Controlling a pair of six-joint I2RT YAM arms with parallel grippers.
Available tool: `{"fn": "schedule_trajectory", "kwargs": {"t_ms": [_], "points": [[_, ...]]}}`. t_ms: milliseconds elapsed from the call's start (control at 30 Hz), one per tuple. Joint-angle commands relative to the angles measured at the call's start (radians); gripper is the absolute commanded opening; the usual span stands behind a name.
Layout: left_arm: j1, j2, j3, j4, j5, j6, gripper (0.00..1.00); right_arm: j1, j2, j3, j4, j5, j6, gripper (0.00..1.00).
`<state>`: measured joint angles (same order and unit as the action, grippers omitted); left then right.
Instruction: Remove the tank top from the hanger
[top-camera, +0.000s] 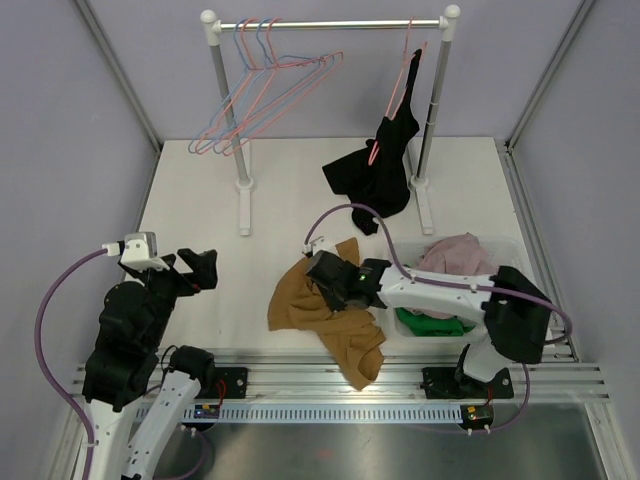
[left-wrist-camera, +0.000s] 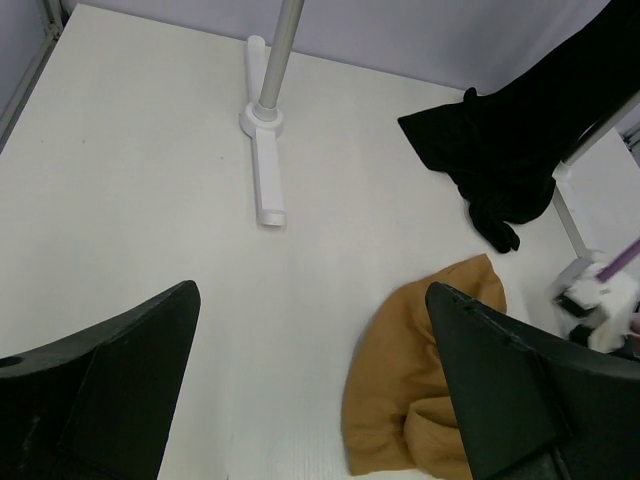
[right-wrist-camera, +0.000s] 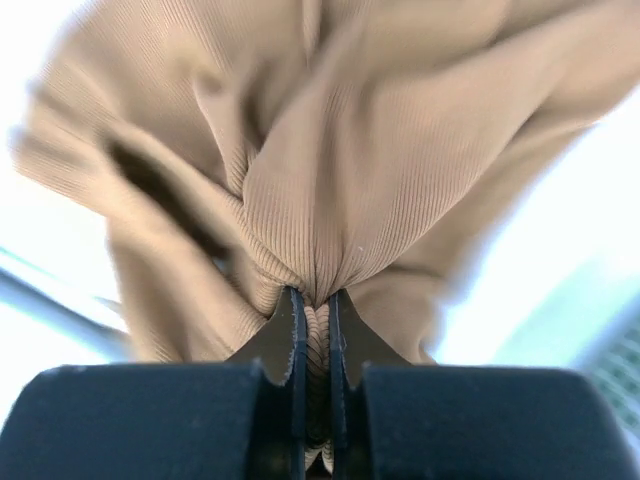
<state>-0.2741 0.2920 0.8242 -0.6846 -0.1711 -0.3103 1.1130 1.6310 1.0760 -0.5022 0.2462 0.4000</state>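
A black tank top (top-camera: 375, 180) hangs from a pink hanger (top-camera: 405, 75) at the right end of the rack, its lower part resting on the table; the left wrist view shows the tank top (left-wrist-camera: 520, 150) at top right. A brown ribbed garment (top-camera: 335, 325) lies crumpled on the table in front. My right gripper (top-camera: 320, 283) is shut on a pinched fold of that brown garment (right-wrist-camera: 330, 180), the cloth squeezed between the jaws of the right gripper (right-wrist-camera: 315, 295). My left gripper (top-camera: 197, 268) hovers open at the left, holding nothing; the left gripper (left-wrist-camera: 310, 295) sits left of the brown garment (left-wrist-camera: 400, 400).
A white clothes rack (top-camera: 330, 22) spans the back, with several empty pink and blue hangers (top-camera: 265, 90) at its left end. Its left foot (left-wrist-camera: 265, 170) stands on the table. A clear bin (top-camera: 508, 250) at the right holds pink (top-camera: 455, 255) and green (top-camera: 430, 322) clothes.
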Motion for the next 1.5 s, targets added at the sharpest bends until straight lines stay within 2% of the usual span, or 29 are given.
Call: {"fn": "schedule_trajectory", "kwargs": {"t_ms": [0,300,567,667,733,800,933,967,1100,1167,1300,1467], "points": [[0.004,-0.013,-0.005,0.053,-0.028,0.017,0.99,0.008,-0.224,0.123,-0.047,0.157,0.01,0.0],[0.004,-0.016,-0.005,0.051,-0.036,0.016,0.99,0.008,-0.491,0.315,-0.278,0.406,0.034,0.0],[0.006,-0.016,-0.003,0.051,-0.044,0.017,0.99,0.01,-0.597,0.43,-0.534,0.646,0.112,0.0],[0.006,-0.019,-0.005,0.053,-0.045,0.017,0.99,0.008,-0.6,0.446,-0.694,0.798,0.198,0.0],[0.006,-0.017,-0.004,0.051,-0.047,0.016,0.99,-0.01,-0.588,0.447,-0.854,0.87,0.322,0.0],[0.006,-0.022,-0.005,0.049,-0.048,0.014,0.99,-0.037,-0.571,0.409,-0.91,0.869,0.399,0.0],[0.006,-0.028,-0.007,0.054,-0.048,0.013,0.99,-0.191,-0.542,0.277,-0.869,0.78,0.402,0.0],[0.006,-0.028,-0.007,0.053,-0.048,0.013,0.99,-0.279,-0.556,0.245,-0.852,0.78,0.398,0.0],[0.006,-0.024,-0.007,0.053,-0.038,0.016,0.99,-0.458,-0.634,0.24,-0.663,0.682,0.189,0.0],[0.006,-0.024,-0.005,0.053,-0.036,0.016,0.99,-0.527,-0.629,0.292,-0.661,0.674,0.137,0.0],[0.006,-0.028,-0.007,0.051,-0.039,0.014,0.99,-0.603,-0.57,0.367,-0.676,0.69,0.071,0.0],[0.006,-0.034,-0.008,0.051,-0.044,0.016,0.99,-0.68,-0.524,0.362,-0.628,0.659,0.013,0.0]]}}
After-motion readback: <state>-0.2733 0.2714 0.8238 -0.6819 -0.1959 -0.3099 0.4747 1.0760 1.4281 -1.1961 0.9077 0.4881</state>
